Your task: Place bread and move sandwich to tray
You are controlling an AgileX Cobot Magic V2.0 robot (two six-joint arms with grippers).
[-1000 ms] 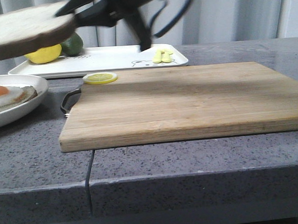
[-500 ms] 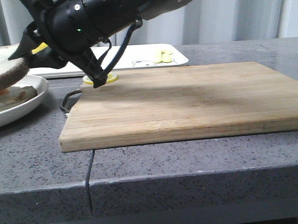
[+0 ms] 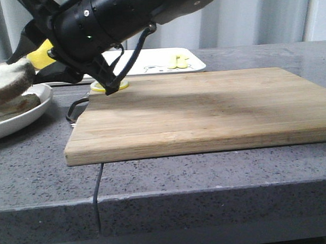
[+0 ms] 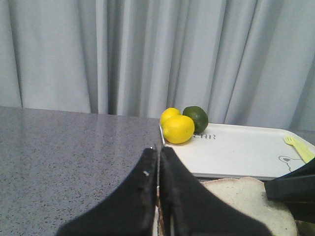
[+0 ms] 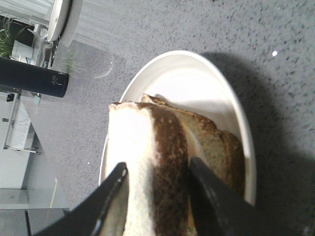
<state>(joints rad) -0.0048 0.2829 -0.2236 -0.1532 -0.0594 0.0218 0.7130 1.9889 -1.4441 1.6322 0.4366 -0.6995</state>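
So the right gripper (image 5: 155,196) has its two black fingers opening around the edge of the bread (image 5: 147,167), letting go of the slice in the white bowl (image 3: 20,110) at the left edge of the counter, right above the toasted slice already lying in it. Over on the left gripper (image 4: 158,196), the jaws look pressed together with nothing between them. Behind the wooden cutting board (image 3: 206,109) sits the tray (image 4: 236,152), with two lemons (image 4: 177,127) and a lime (image 4: 196,118) on one end.
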